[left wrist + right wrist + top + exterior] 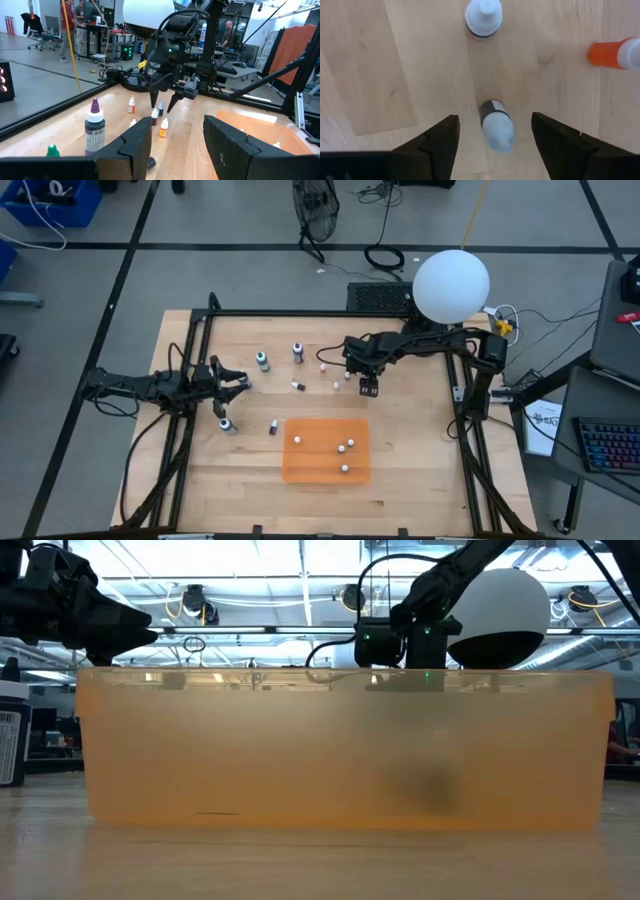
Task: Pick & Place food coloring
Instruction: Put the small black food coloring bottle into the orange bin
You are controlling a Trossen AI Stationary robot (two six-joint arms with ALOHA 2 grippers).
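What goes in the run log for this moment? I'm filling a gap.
right gripper: open, above small bottle | left gripper: open, empty, waiting at table's left | orange tray: holds four bottles

You look straight down on the whole counter (250, 480) from above; low, you sit close behind the orange tray (340, 750); both wrists share the small bottles.

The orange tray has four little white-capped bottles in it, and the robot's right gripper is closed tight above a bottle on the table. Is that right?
Not quite. The right gripper is open, not closed tight: the right wrist view shows its two fingers spread apart on either side of a small bottle on the table, without touching it. The rest holds: the high view shows four white-capped bottles in the orange tray.
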